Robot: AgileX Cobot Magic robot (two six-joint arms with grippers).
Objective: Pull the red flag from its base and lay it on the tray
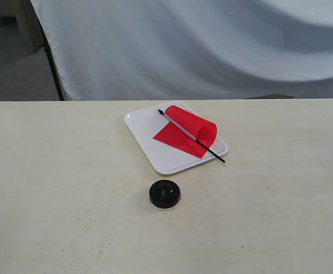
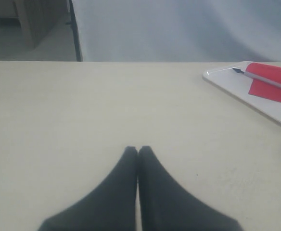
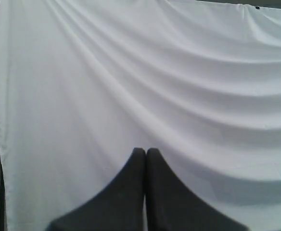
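The red flag [image 1: 186, 131] lies flat on the white tray [image 1: 146, 137], its pole running from the black tip at the back to the tray's front right rim and a little past it. The black round base [image 1: 165, 193] stands alone on the table in front of the tray. In the left wrist view the tray [image 2: 236, 86] and the flag [image 2: 271, 83] show at one side, far from my left gripper [image 2: 138, 149], which is shut on nothing above bare table. My right gripper [image 3: 146, 151] is shut too, facing only the white cloth. Neither gripper shows in the exterior view.
The pale table [image 1: 52, 188] spreads wide around the tray and base. A white cloth backdrop [image 1: 212, 45] hangs behind the far edge, with a dark gap and furniture at the back left.
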